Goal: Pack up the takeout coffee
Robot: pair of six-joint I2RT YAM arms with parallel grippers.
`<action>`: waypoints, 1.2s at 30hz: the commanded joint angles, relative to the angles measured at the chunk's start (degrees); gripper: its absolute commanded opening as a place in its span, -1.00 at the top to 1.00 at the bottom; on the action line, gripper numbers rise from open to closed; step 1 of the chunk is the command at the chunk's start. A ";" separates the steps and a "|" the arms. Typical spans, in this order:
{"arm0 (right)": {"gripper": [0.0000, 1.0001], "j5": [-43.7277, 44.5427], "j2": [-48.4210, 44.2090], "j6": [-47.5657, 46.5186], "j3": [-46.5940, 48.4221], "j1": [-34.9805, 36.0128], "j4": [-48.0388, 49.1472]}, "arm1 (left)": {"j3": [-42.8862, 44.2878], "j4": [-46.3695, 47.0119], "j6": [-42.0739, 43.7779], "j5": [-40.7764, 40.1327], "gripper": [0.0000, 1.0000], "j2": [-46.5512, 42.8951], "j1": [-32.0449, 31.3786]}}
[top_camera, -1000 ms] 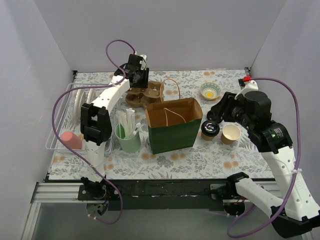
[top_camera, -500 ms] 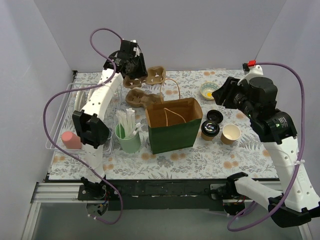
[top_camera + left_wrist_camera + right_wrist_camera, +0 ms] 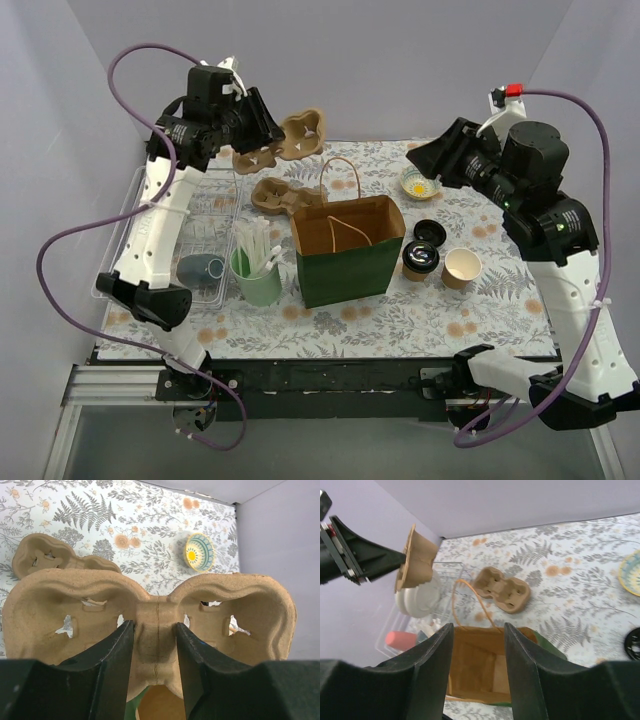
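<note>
The takeout coffee (image 3: pixel 421 259), a brown paper cup with a black lid, stands on the table just right of the open green paper bag (image 3: pixel 348 248). It shows in neither wrist view. My left gripper (image 3: pixel 262 132) is high over the back left, shut on the middle rib of a cardboard cup carrier (image 3: pixel 288 138), which also shows in the left wrist view (image 3: pixel 150 595). A second carrier (image 3: pixel 282 193) lies on the table behind the bag. My right gripper (image 3: pixel 425 158) is open and empty, high above the back right. Its view looks down into the bag (image 3: pixel 480 665).
A lidless paper cup (image 3: pixel 462 267) stands right of the coffee, with a loose black lid (image 3: pixel 428 230) behind it. A patterned bowl (image 3: pixel 421 182) sits at the back. A mint-green cup of white sticks (image 3: pixel 258 275) stands left of the bag. A wire rack (image 3: pixel 130 215) holds plates and cups.
My left arm has lifted one carrier off the table, up and toward the back. My right arm has risen and drawn back from the cups, gripper still open.
</note>
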 commanded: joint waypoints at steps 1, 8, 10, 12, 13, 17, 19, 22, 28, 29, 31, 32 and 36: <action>-0.04 -4.76 4.44 6.63 7.12 1.96 5.30 | -0.84 -3.87 -0.54 2.56 0.46 -4.46 -0.14; -0.04 2.36 17.53 6.98 22.84 14.34 -0.57 | -9.80 -0.81 -4.32 6.96 0.49 -10.17 -0.32; -0.04 5.51 19.39 7.33 25.24 16.55 -1.46 | -11.56 -0.10 -4.76 6.53 0.50 -11.84 -0.32; -0.04 7.80 20.80 7.95 26.56 18.93 -1.55 | -12.27 -0.18 -4.94 6.17 0.50 -12.38 -0.32; -0.03 8.25 21.15 8.39 26.48 19.46 -1.73 | -12.10 -0.53 -5.02 6.17 0.51 -12.55 -0.32; 0.00 11.66 22.90 9.00 26.74 22.53 -3.56 | -11.74 -1.15 -4.94 5.47 0.52 -13.08 -0.41; 0.00 14.83 23.44 9.09 27.53 23.41 -5.85 | -11.92 -1.24 -4.94 5.38 0.52 -13.43 -0.41; 0.00 15.20 23.26 8.74 25.43 24.12 -4.11 | -12.18 -1.24 -4.94 6.52 0.52 -13.70 -0.41; 0.01 14.14 25.02 8.92 26.38 24.47 -2.17 | -14.64 1.04 -6.25 7.93 0.53 -14.84 -0.41; 0.00 14.40 25.80 8.92 26.56 24.56 -2.60 | -14.82 1.13 -6.25 8.02 0.54 -14.93 -0.41; 0.01 14.75 26.34 9.09 26.74 24.56 -3.04 | -14.82 0.96 -6.08 8.19 0.54 -14.93 -0.41; 0.01 14.84 26.69 9.09 26.65 24.56 -3.05 | -14.82 0.87 -6.08 8.28 0.54 -15.01 -0.41; 0.01 14.32 27.48 8.04 26.56 24.56 -0.86 | -15.17 1.05 -6.17 8.28 0.55 -15.37 -0.41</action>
